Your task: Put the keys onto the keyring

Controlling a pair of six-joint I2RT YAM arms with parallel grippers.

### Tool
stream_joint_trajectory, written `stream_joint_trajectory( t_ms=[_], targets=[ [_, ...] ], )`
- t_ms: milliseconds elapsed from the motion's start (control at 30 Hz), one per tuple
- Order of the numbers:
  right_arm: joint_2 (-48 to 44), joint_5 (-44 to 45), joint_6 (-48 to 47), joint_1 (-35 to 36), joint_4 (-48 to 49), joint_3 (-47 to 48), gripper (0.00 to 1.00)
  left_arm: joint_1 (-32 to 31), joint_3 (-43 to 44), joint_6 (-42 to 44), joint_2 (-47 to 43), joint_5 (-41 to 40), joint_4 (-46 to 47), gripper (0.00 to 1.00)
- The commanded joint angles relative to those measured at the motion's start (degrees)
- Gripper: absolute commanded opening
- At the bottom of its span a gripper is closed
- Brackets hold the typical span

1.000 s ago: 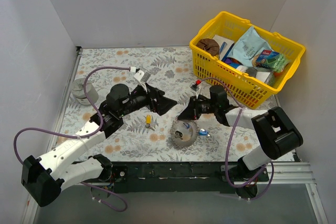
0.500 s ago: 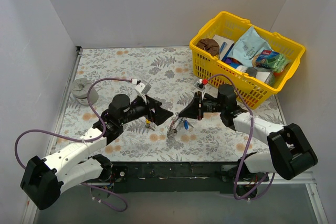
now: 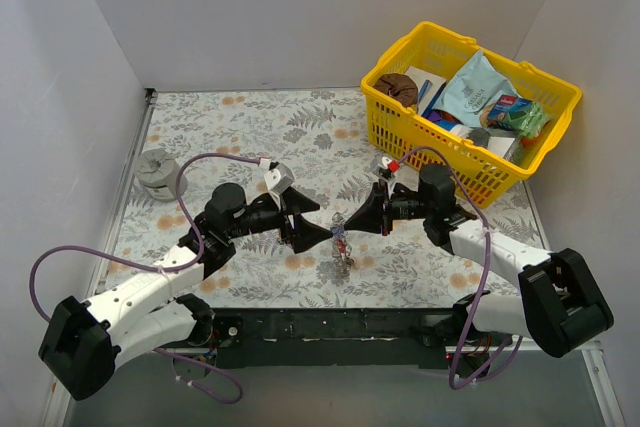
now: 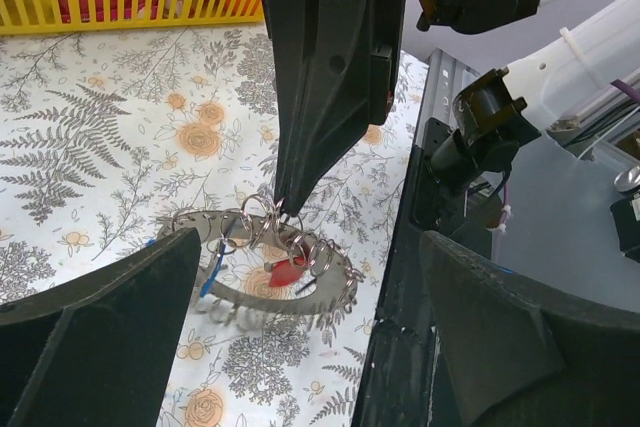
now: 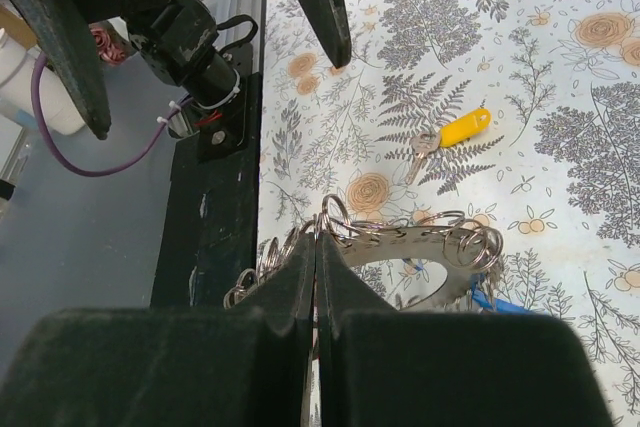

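Observation:
My right gripper [image 3: 347, 222] is shut on the keyring [image 3: 342, 257] and holds it hanging above the table. The keyring is a flat silver ring [image 5: 420, 242] with several small split rings on it. In the left wrist view the ring [image 4: 250, 292] carries a red key [image 4: 288, 272] and a blue key [image 4: 210, 272]. The right gripper's tips [image 5: 318, 232] pinch one small ring. The yellow key [image 5: 455, 132] lies on the table beyond the ring. My left gripper [image 3: 318, 225] is open and empty, its fingers [image 4: 90, 327] wide apart, facing the ring closely.
A yellow basket [image 3: 385, 77] full of packets stands at the back right. A grey round cylinder [image 3: 155, 169] sits at the left edge. The black rail [image 4: 400, 277] runs along the table's near edge, nearer to me than the ring.
My right gripper has lifted the keyring off the table. My left gripper has moved down and closer to it, covering the yellow key in the top view.

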Motion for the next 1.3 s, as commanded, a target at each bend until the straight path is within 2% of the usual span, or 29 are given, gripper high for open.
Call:
stream_joint_trajectory(
  t_ms=[0, 233, 700, 1033, 1267],
  targets=[
    [-1.5, -1.0, -3.7, 0.2, -1.1, 0.9, 0.01, 0.3, -2.5, 2.6, -1.4, 2.4, 4.7, 0.90],
    [-1.9, -2.1, -1.2, 0.2, 4.0, -1.1, 0.01, 0.3, -8.3, 2.0, -2.8, 5.1, 13.8, 0.87],
    [-3.7, -1.9, -0.8, 0.2, 6.5, -2.6, 0.01, 0.3, -8.9, 1.2, 1.2, 9.4, 19.1, 0.83],
    [-4.1, -1.9, 0.4, 0.2, 8.3, -3.9, 0.01, 0.3, -9.8, 2.3, -1.6, 5.1, 17.6, 0.87],
    [-4.8, -1.7, 2.1, 0.5, 10.7, -5.1, 0.01, 0.2, -10.1, 2.0, -1.5, 4.1, 18.4, 0.95]
  ],
)
